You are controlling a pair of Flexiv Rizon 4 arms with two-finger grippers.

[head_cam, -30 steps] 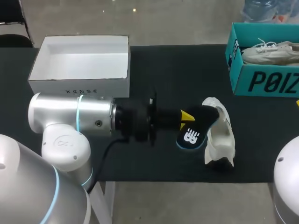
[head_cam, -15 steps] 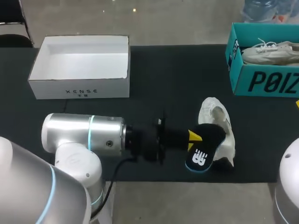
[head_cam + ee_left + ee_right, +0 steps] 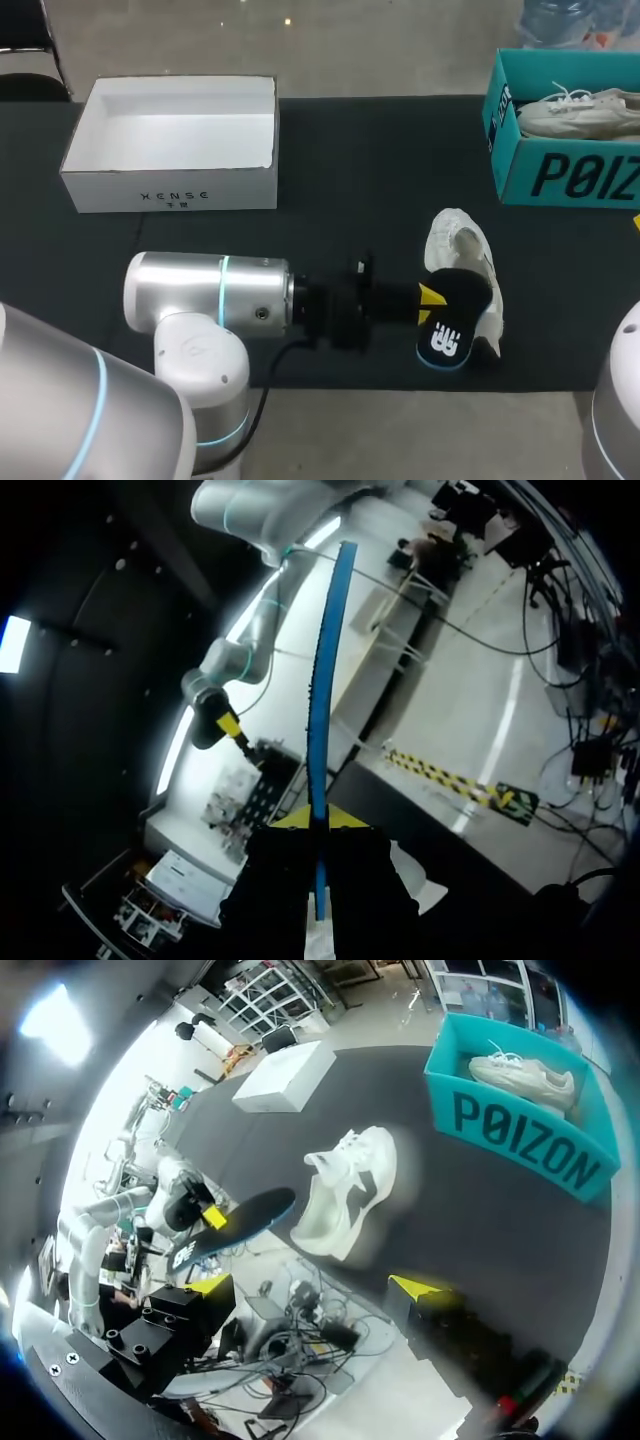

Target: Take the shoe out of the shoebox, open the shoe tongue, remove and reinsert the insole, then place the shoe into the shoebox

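— Jaws on the left gripper [image 3: 428, 300]?
— Clenched on the insole [image 3: 452, 335]. In the left wrist view it stands edge-on between the 2 yellow tips, pinched from both sides.
— And the right gripper [image 3: 315, 1287]?
— Released. Its 2 tips stand wide apart with nothing between them, high over the right part of the table [image 3: 350, 150] and well apart from the shoe [image 3: 465, 260].
— Where exactly is the insole?
— Close to the table's near edge, black with a blue rim, sticking out ahead of the left fingers. From the head view its far part overlaps the near end of the shoe; whether they touch, I cannot tell.
— The shoe itself?
— White, lying on the black table just beyond the insole, outside both boxes.
— Farther back?
— 1 white box [image 3: 170, 185], open, at the far left, and 1 teal box [image 3: 560, 175] at the far right with a second shoe [image 3: 575, 110] inside
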